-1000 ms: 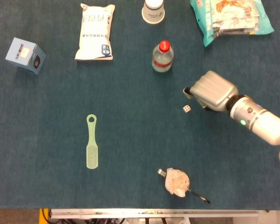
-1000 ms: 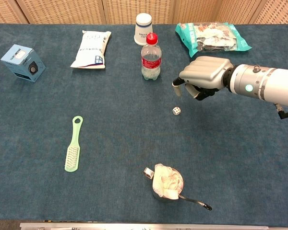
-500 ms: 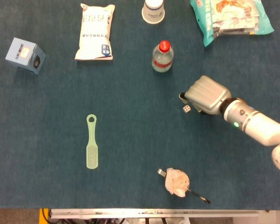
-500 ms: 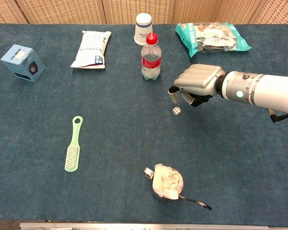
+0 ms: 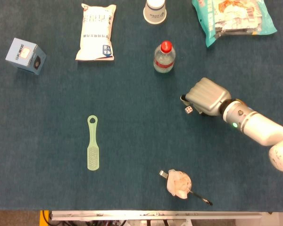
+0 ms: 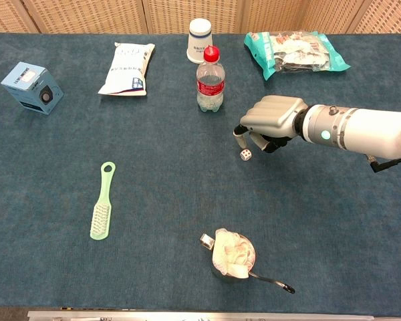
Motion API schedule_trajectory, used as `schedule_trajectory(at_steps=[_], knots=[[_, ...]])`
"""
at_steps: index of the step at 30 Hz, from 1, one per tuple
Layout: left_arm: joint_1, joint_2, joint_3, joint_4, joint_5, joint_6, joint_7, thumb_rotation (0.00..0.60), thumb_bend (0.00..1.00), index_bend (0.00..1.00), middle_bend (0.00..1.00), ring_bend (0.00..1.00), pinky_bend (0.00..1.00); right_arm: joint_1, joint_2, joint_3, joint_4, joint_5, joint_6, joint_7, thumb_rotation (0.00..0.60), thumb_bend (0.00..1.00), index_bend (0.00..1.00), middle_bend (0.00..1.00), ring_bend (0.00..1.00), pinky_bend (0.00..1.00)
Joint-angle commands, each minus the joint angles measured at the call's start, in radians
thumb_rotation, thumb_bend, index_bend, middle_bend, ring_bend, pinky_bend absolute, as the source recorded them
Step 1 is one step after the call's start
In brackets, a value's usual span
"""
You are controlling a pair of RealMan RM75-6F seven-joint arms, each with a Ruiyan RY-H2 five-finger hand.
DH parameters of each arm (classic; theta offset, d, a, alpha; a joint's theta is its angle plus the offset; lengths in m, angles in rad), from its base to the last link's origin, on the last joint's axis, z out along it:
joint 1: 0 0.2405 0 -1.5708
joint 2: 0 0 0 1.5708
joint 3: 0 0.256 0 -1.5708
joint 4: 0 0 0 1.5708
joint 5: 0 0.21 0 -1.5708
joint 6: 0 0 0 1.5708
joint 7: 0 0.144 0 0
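Right hand poised over the die

The right hand (image 6: pixel 271 120) hangs just above and beside a small white die (image 6: pixel 245 154), which lies on the blue table (image 6: pixel 187 194) a short way in front and to the right of the water bottle (image 6: pixel 210 80). Its fingers (image 6: pixel 241 133) curl downward with their tips close to the die; whether they touch it cannot be told, and nothing sits between them. In the head view the die (image 5: pixel 189 109) peeks out at the left edge of the hand (image 5: pixel 206 96).

Taking the bottle as the landmark: a white cup (image 6: pixel 200 32) stands just behind it, a white pouch (image 6: pixel 127 69) lies to its left, a blue box (image 6: pixel 31 87) further left still, a teal snack bag (image 6: pixel 295 52) to its right rear. A green brush (image 6: pixel 101 201) lies well in front and left of it, and a metal cup stuffed with crumpled paper (image 6: pixel 232 254) far in front
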State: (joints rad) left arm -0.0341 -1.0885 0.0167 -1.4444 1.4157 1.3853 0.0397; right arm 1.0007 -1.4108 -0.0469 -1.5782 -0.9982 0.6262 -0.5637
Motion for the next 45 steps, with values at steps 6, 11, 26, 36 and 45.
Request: schedule_trajectory(at_steps=[6,11,26,36,45], knots=[[0.001,0.003,-0.001,-0.003,0.001,0.001,0.001,0.6,0.0,0.44,0.37,0.3,0.56,0.008,-0.015,-0.009,0.019,-0.001,-0.006,0.017,0.6,1.0,0.38,1.0,0.95,1.0],[0.001,0.003,-0.002,-0.001,0.0,-0.001,0.001,0.6,0.0,0.44,0.37,0.3,0.56,0.006,-0.01,-0.016,0.008,-0.011,-0.001,0.03,0.6,1.0,0.38,1.0,0.95,1.0],[0.0,0.004,-0.004,-0.009,-0.006,-0.007,0.011,0.6,0.0,0.44,0.37,0.3,0.56,-0.006,0.059,-0.058,-0.108,-0.03,0.046,0.009,0.6,1.0,0.38,1.0,0.96,1.0],[0.0,0.0,-0.003,-0.009,-0.007,-0.01,0.023,0.6,0.0,0.44,0.37,0.3,0.56,-0.021,0.11,-0.09,-0.187,-0.013,0.1,-0.038,0.6,1.0,0.38,1.0,0.95,1.0],[0.0,0.0,-0.002,-0.006,-0.009,-0.015,0.022,0.6,0.0,0.44,0.37,0.3,0.56,-0.06,0.146,-0.106,-0.219,-0.033,0.144,-0.026,0.6,1.0,0.38,1.0,0.95,1.0]])
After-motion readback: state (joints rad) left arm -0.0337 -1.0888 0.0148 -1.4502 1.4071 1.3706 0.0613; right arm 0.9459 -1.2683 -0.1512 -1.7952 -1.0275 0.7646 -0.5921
